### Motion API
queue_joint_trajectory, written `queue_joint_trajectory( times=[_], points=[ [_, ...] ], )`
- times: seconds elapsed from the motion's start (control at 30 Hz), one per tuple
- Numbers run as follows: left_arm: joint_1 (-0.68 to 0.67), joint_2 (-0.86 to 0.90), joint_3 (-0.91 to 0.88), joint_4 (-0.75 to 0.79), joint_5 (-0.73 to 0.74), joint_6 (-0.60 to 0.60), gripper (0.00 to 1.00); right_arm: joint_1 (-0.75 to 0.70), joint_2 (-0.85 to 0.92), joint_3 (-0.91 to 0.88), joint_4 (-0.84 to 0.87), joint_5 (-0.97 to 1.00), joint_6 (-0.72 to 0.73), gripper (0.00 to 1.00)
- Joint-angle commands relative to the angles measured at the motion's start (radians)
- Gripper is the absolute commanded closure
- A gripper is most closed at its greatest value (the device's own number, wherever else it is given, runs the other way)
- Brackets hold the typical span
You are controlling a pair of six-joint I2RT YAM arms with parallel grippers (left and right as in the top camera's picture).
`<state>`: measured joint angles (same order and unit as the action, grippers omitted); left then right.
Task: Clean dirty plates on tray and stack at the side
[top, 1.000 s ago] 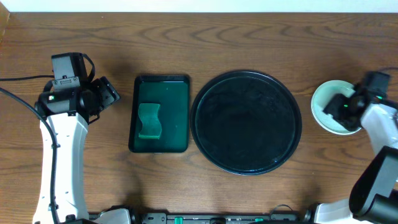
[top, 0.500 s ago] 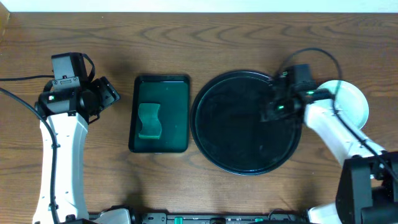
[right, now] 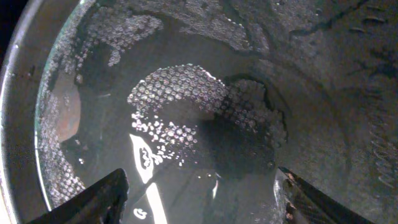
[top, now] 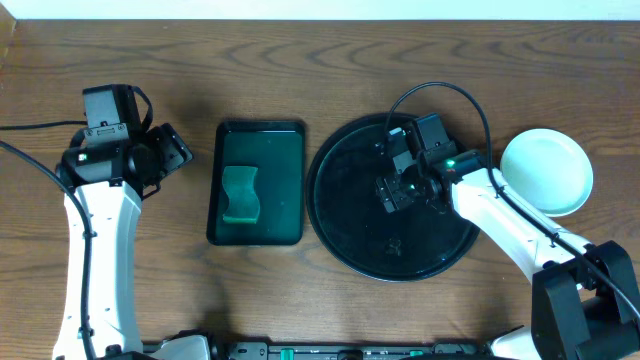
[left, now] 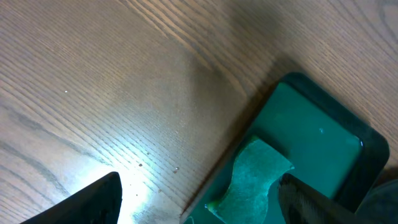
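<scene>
Jaws of the left gripper [top: 178, 148] stand wide open and empty over the bare surface [top: 330, 60], just left of the green tray [top: 290, 180] where the sponge [top: 240, 193] lies. We see no plate on the black tray [top: 345, 225], only a wet film. The right gripper [top: 395, 190] hangs above its middle, jaws apart, gripping nothing. The white plates [top: 547, 170] sit beside it at far right. We cannot count them, yet we judge the task nearly finished.
</scene>
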<state>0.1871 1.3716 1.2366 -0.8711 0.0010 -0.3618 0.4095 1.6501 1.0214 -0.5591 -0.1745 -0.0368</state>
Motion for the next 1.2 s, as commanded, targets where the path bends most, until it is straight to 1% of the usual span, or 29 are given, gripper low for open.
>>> queue_joint_trajectory(
  times=[0.0, 0.03, 1.17],
  points=[
    [0.004, -0.003, 0.012, -0.003, -0.002, 0.006, 0.2, 0.002, -0.023, 0.019, 0.001, 0.021, -0.018, 0.08],
    [0.004, -0.003, 0.012, -0.003, -0.002, 0.006, 0.2, 0.002, -0.023, 0.019, 0.001, 0.021, -0.018, 0.01],
    [0.004, -0.003, 0.012, -0.003, -0.002, 0.006, 0.2, 0.002, -0.023, 0.019, -0.002, 0.02, -0.017, 0.01]
  ],
)
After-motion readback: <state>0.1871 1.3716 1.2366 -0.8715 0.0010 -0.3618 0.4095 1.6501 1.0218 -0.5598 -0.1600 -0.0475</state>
